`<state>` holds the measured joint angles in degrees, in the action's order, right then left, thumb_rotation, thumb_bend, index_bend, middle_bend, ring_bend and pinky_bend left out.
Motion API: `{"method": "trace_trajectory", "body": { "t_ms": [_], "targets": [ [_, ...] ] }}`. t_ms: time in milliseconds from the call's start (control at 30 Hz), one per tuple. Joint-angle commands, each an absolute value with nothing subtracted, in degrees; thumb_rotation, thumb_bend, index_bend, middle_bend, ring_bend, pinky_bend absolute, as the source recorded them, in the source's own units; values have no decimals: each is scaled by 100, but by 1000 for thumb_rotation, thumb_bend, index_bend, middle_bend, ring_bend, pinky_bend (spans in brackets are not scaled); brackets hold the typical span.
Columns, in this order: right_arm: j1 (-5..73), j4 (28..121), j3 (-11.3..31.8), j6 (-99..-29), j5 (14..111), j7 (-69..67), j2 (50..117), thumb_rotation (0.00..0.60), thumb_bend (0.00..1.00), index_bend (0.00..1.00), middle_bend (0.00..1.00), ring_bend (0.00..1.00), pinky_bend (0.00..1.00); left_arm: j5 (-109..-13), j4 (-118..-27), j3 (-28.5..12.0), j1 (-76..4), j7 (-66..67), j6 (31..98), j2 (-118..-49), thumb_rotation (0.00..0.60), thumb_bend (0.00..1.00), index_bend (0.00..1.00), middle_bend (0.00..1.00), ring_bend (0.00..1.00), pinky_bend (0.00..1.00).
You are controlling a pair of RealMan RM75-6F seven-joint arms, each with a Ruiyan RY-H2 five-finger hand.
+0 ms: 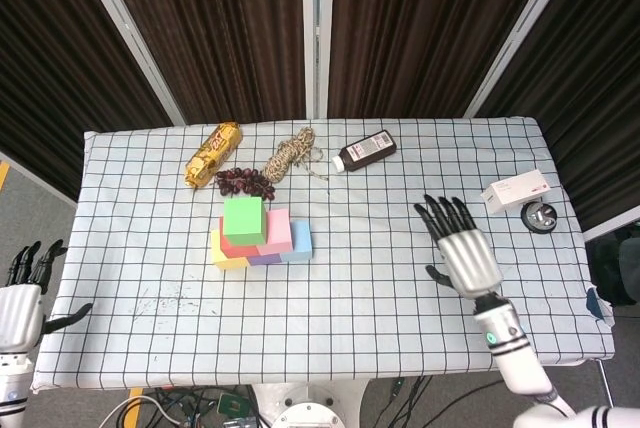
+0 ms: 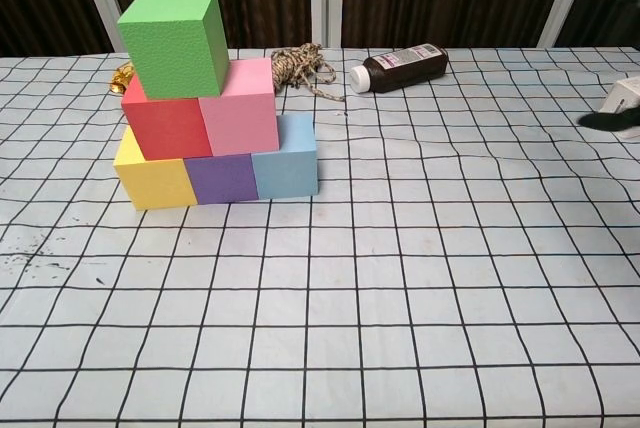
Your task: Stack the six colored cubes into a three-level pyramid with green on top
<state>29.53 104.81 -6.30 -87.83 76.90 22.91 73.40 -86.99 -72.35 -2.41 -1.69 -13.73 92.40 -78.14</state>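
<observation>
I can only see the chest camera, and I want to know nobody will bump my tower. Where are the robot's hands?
Observer: The right hand hovers open over the right part of the table, well apart from the green cube.
Operator: And the other one?
Observer: The left hand is off past the table's left edge, fingers apart, holding nothing.
Operator: Is anything hiding behind my tower?
Observer: Yes, a bunch of dark grapes lies just behind it.

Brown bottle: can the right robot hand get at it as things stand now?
Probably yes. The right robot hand is open and holds nothing, and the cloth between it and the bottle is bare. The bottle lies on its side, apart from the rope.
</observation>
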Motion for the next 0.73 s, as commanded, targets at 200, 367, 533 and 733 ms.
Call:
{"method": "trace_trajectory", "body": {
  "t_ms": [200,367,533,733],
  "targets": [
    [1593,9320,-1169,-9704,8541,1371,7667,600,97,0,0,0,0,-8801,-7585,-168,32,-911,9521,-7603,600,0,56,152,1,61],
    [1332,9001,-1129,-9599,8620,958,7734,600,96,0,0,0,0,-8970,-7572,9,32,-850,9395,-7508,600,0,57,153,0,54],
    [1200,8851,-1035,-9452,8693,772,7775,600,96,0,0,0,0,-9007,-7554,59,58,-756,9367,-7510,600,0,86,153,0,54],
    [1117,8778,-896,-9263,8783,691,7793,600,96,0,0,0,0,-9042,-7553,61,101,-600,9432,-7491,600,0,111,153,0,54]
  ]
}}
